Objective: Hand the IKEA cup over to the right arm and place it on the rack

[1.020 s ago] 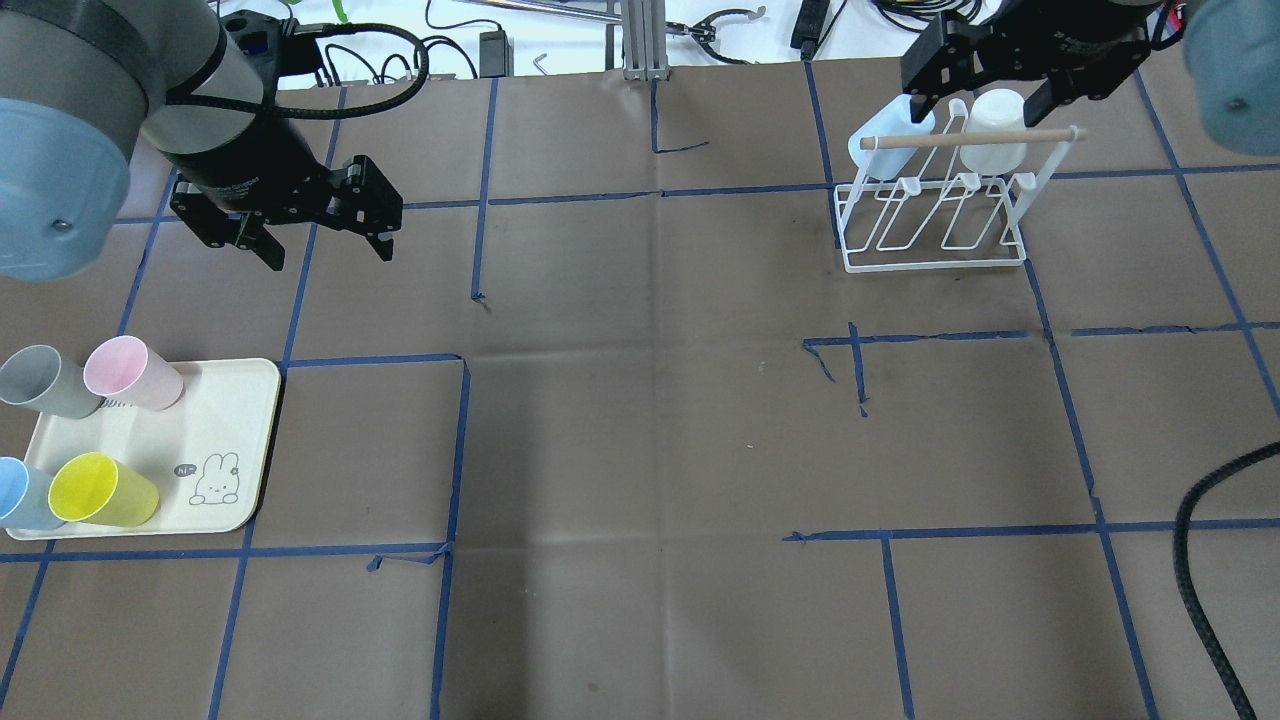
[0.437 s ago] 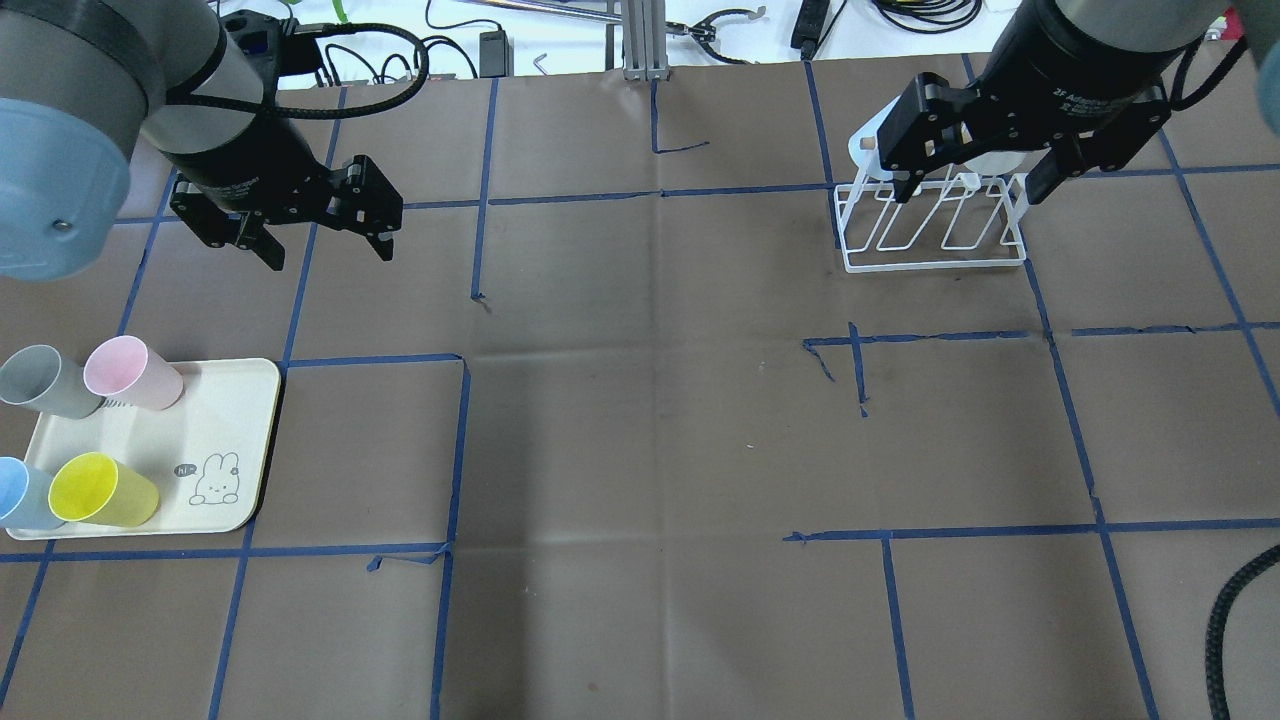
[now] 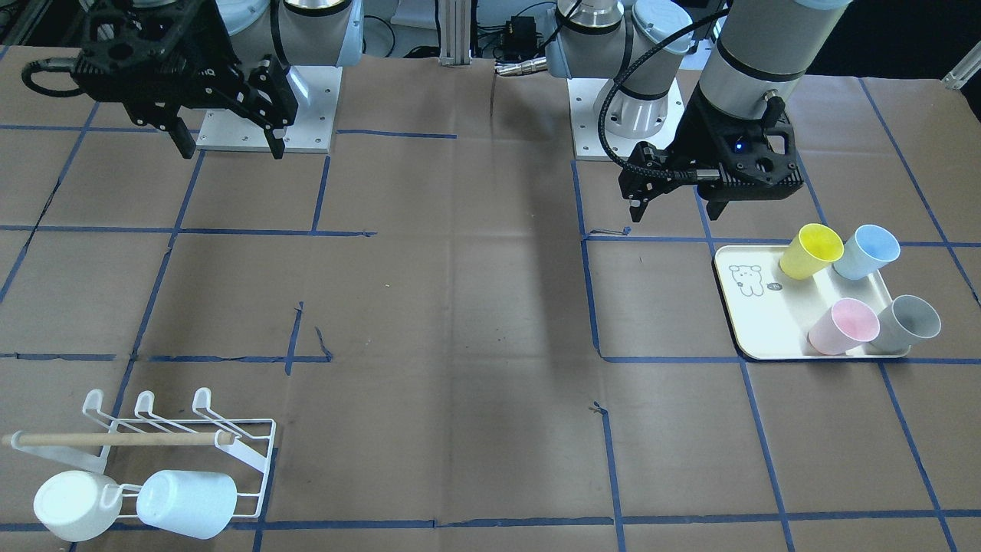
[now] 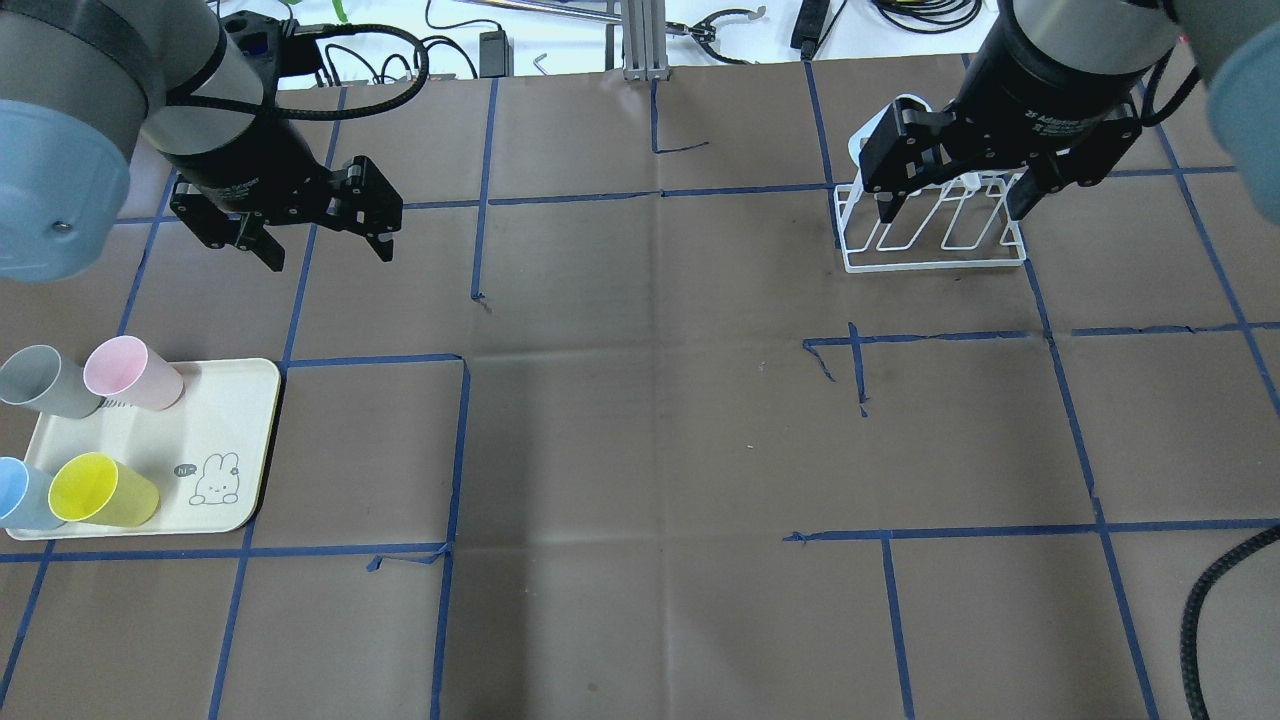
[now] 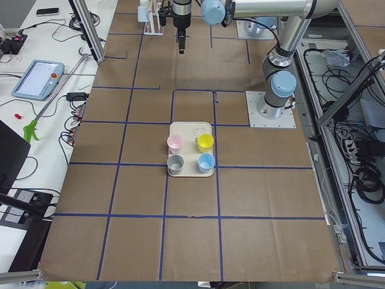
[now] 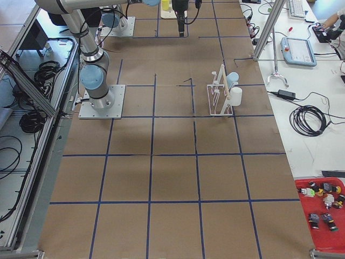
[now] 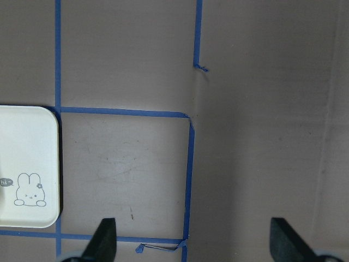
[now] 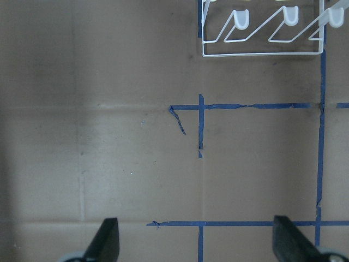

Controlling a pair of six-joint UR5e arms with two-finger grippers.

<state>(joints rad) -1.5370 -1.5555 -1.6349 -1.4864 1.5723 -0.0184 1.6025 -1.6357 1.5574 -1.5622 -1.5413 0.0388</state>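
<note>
The white wire rack point(image 4: 935, 240) with its wooden dowel stands at the far right and also shows in the front view point(image 3: 176, 441). A white cup point(image 3: 73, 506) and a pale blue cup point(image 3: 188, 502) hang on it. My right gripper point(image 4: 952, 212) is open and empty, high above the rack's near side. My left gripper point(image 4: 330, 255) is open and empty, above bare table beyond the tray. Yellow point(image 4: 100, 490), pink point(image 4: 130, 372), grey point(image 4: 45, 380) and blue point(image 4: 20, 493) cups stand on the cream tray point(image 4: 230, 420).
Brown paper with blue tape lines covers the table. Cables and tools lie beyond the far edge. A black cable point(image 4: 1205, 600) hangs at the near right. A red bin of small parts point(image 6: 323, 213) sits on the operators' side.
My right gripper has drawn back from the cups at the rack's far side toward the robot, and now hides the dowel from above. The left arm has not moved.
</note>
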